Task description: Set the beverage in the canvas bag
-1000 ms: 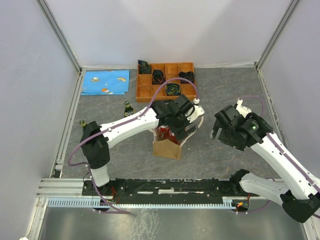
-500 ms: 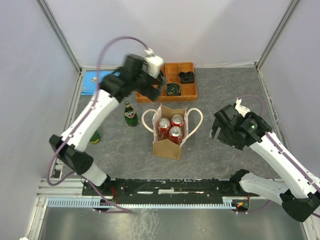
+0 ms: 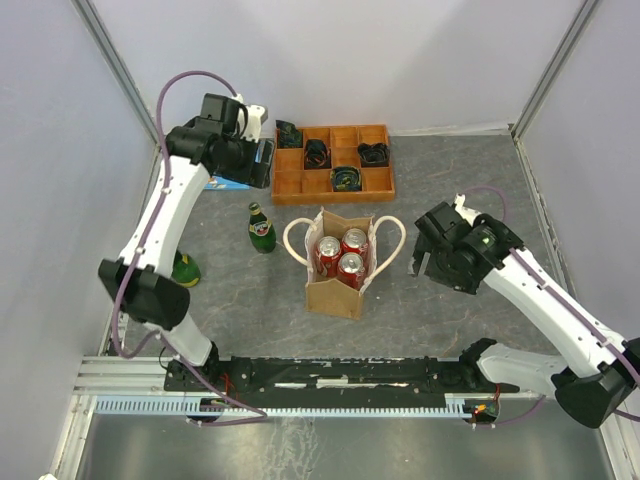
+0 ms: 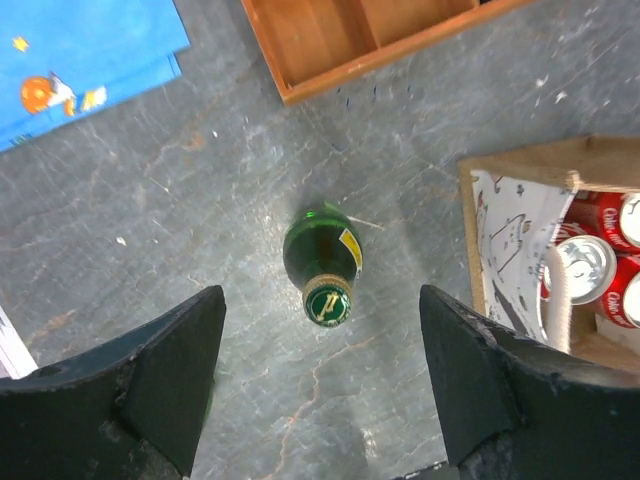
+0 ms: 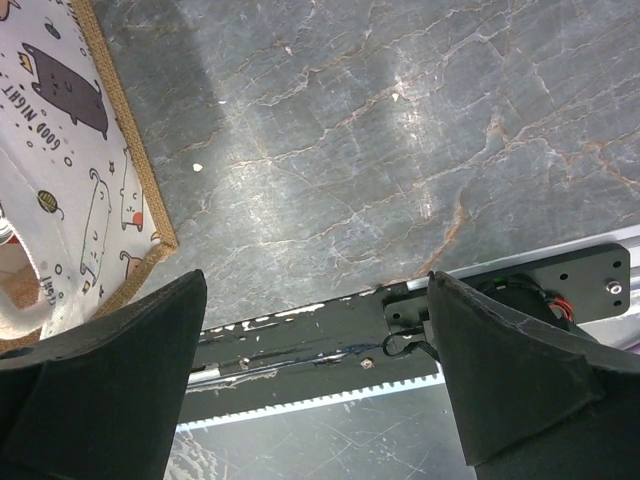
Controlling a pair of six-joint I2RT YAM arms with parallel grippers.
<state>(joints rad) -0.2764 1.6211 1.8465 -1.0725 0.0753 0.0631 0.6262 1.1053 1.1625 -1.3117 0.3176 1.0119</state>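
Observation:
The canvas bag [image 3: 336, 292] stands upright mid-table with cream rope handles and three red cans [image 3: 341, 255] inside. A green glass bottle [image 3: 261, 228] with a gold-rimmed cap stands just left of the bag. My left gripper [image 3: 262, 166] is open and empty, high above the far-left table. In the left wrist view the bottle [image 4: 322, 262] sits between and beyond the fingers of that gripper [image 4: 320, 400], with the bag [image 4: 512, 236] at right. My right gripper [image 3: 422, 258] is open and empty, right of the bag; the right wrist view [image 5: 315, 390] shows the bag's printed side [image 5: 70, 170] at left.
An orange compartment tray [image 3: 300, 183] with small dark items lies at the back. A blue cloth [image 3: 185, 160] lies at back left. A second green bottle [image 3: 186, 268] stands by the left wall. The arms' black base rail [image 3: 330, 372] runs along the near edge.
My left arm has swung from over the bag up to the far left, and its gripper now looks down on the green bottle. My right gripper has shifted slightly toward the bag.

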